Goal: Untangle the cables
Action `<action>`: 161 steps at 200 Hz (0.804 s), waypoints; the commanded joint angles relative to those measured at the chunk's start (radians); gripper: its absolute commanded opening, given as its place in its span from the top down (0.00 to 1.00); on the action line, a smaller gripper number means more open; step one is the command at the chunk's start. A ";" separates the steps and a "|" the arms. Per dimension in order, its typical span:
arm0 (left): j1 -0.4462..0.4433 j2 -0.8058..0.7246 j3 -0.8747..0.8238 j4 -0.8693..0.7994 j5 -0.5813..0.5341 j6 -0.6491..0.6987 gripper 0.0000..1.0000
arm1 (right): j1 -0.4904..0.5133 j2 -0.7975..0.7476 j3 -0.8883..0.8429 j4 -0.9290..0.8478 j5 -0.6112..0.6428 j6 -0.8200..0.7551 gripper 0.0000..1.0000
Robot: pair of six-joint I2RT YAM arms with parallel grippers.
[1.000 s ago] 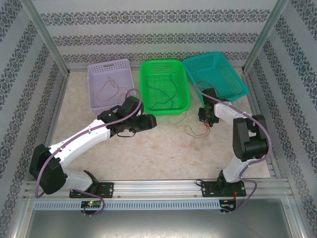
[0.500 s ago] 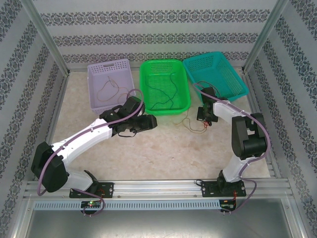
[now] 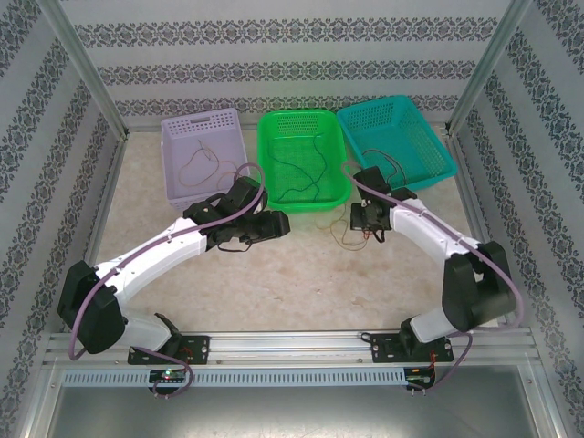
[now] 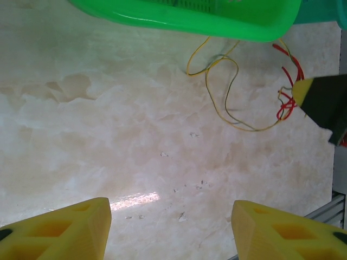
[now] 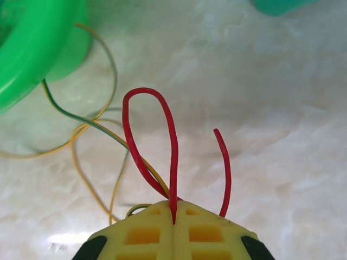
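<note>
Just right of the green basket's near corner lies a small tangle of cables on the table. My right gripper hangs over it. In the right wrist view that gripper is shut on the red cable, which loops up from between the pads. A yellow-and-green cable curls beside the red one and runs under the green basket's rim. My left gripper stands open over bare table left of the tangle. Its wrist view shows nothing between its fingers, with the red cable and the yellow-green cable ahead.
Three baskets line the far side: a purple basket holding a brown cable, a green basket holding a dark cable, and a teal basket. Patterned walls and metal posts bound the table.
My right gripper has shut on the red cable and moved left toward the green basket, dragging the tangle with it. The left arm has barely moved.
</note>
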 commanded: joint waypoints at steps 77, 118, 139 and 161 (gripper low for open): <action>0.010 0.146 0.022 0.187 0.197 -0.392 0.25 | 0.247 -0.221 -0.190 0.209 -0.242 0.008 1.00; 0.009 0.237 0.096 0.213 0.184 -0.462 0.27 | 0.277 -0.180 -0.141 0.190 -0.283 -0.045 1.00; 0.005 0.282 0.142 0.185 0.172 -0.423 0.34 | 0.292 -0.183 -0.136 0.183 -0.283 -0.044 1.00; 0.003 0.305 0.128 0.193 0.164 -0.417 0.46 | 0.298 -0.196 -0.146 0.183 -0.288 -0.039 1.00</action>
